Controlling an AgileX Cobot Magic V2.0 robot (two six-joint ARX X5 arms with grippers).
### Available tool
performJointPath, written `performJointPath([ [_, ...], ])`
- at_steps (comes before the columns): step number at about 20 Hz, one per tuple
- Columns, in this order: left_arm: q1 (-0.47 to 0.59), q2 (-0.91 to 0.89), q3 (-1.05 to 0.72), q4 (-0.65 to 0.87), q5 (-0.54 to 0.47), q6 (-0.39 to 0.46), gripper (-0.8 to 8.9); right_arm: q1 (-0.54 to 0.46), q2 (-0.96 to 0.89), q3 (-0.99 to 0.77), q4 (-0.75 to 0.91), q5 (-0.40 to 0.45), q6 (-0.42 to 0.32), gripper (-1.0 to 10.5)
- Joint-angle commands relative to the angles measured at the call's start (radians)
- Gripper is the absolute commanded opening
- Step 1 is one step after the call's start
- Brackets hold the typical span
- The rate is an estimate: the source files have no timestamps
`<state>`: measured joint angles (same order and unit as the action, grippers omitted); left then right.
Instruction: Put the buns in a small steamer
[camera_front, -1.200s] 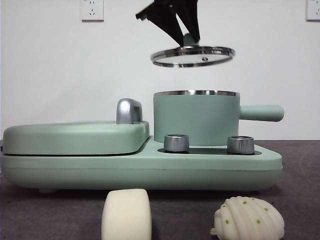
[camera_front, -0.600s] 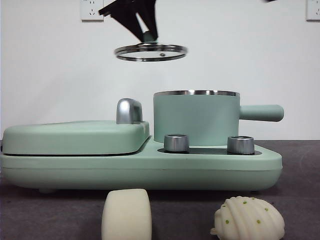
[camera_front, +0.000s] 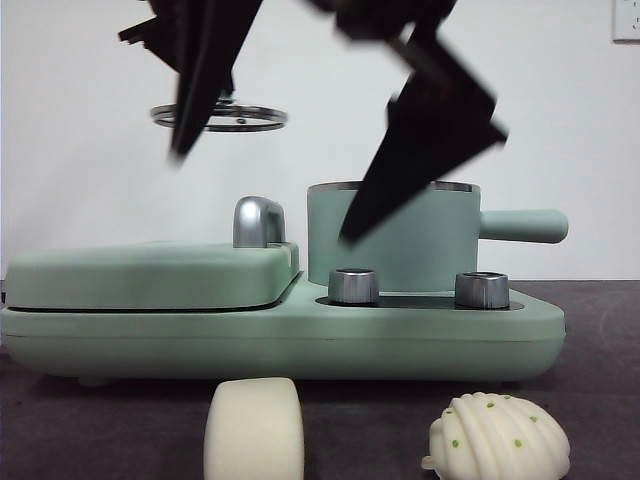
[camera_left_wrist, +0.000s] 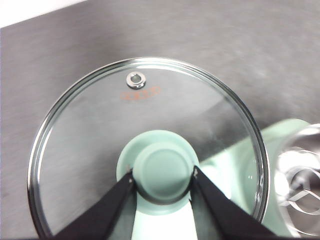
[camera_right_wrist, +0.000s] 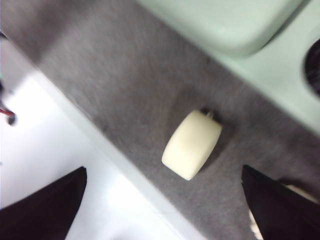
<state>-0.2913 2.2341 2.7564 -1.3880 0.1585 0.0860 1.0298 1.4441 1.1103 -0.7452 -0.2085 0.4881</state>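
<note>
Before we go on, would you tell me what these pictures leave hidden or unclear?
- Small steamer: inside unseen, front view is level; the right pincer crosses its rim.
- Smooth bun: bottom cut by front view's edge.
- Ribbed bun: only a sliver in the right wrist view, behind a jaw.
- Glass lid: partly behind the left pincer in front view.

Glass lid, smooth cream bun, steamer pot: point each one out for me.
glass lid (camera_left_wrist: 150, 105), left wrist view, on the clear pane above its green knob.
smooth cream bun (camera_right_wrist: 191, 145), right wrist view, middle of its side.
steamer pot (camera_front: 440, 250), front view, on its mint wall.
</note>
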Motion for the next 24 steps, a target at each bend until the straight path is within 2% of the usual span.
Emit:
performJointPath([
  [1, 0.017, 0.016, 0.047, 0.017, 0.001, -0.001, 0.59, 0.038, 0.084, 0.021, 0.015, 0.014, 0.029, 4.9],
  [6, 0.036, 0.016, 0.047, 0.019, 0.002, 0.0, 0.59, 0.079, 0.218, 0.021, 0.058, 0.089, 0.027, 4.8],
  [11, 0.037, 0.016, 0.047, 0.02, 0.002, 0.0, 0.58, 0.079, 0.297, 0.021, 0.086, 0.105, 0.024, 3.1],
  [14, 0.037, 0.016, 0.047, 0.02, 0.002, 0.0, 0.58, 0.081, 0.301, 0.022, 0.092, 0.109, 0.024, 1.4],
  [15, 0.037, 0.016, 0.047, 0.019, 0.002, 0.0, 0.59, 0.08, 0.301, 0.028, 0.087, 0.105, 0.023, 1.4],
  [16, 0.037, 0.016, 0.047, 0.019, 0.002, 0.0, 0.58, 0.074, 0.301, 0.046, 0.063, 0.105, 0.013, 1.4],
  [20, 0.041, 0.016, 0.047, 0.019, 0.001, 0.0, 0.58, 0.008, 0.301, 0.248, -0.203, 0.101, -0.06, 1.4],
  [24, 0.043, 0.016, 0.047, 0.019, 0.002, 0.0, 0.58, -0.143, 0.306, 0.521, -0.4, 0.101, -0.158, 1.4],
])
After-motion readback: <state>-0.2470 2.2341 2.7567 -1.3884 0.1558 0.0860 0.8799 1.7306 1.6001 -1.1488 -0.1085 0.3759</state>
